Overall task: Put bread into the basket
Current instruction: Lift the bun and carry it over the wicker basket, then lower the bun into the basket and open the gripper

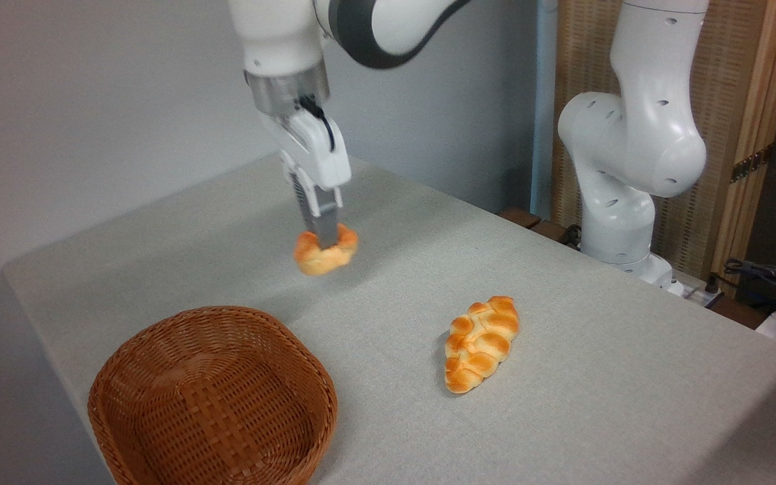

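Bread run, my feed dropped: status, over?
Tool shut on bread, lifted off the table. Basket empty, ahead and lower left. Braided loaf off to the right, path clear.

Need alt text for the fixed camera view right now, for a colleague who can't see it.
The end effector grips a small round bun above the grey table. An empty wicker basket sits at front left, and a braided loaf lies to its right.
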Tool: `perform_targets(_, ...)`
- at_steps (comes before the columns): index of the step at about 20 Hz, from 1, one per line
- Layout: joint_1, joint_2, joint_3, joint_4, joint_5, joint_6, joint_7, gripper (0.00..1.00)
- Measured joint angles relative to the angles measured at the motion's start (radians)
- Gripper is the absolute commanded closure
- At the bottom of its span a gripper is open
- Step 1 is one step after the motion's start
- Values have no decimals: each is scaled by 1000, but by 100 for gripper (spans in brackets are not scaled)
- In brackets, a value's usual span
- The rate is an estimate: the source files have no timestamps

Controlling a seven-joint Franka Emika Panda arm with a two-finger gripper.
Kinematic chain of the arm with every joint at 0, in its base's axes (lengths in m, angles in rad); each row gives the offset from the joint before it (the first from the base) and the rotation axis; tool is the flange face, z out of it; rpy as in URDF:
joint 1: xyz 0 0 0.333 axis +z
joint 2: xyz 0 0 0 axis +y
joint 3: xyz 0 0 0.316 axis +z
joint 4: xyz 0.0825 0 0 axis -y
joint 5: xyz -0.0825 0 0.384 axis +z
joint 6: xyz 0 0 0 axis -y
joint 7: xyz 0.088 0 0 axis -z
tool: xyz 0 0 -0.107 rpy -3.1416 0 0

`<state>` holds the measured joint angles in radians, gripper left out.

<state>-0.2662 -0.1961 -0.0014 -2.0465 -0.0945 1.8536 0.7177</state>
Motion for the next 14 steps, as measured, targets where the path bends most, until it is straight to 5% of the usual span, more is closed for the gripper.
perform_targets(5,22,111,59,190,0,9,65,75)
perform_targets(9,29,234,71,279,0,132,83,73)
perform_targets(13,28,307,68,295,0,236,84,51)
perform_targets(14,28,318,67,296,0,247,84,33)
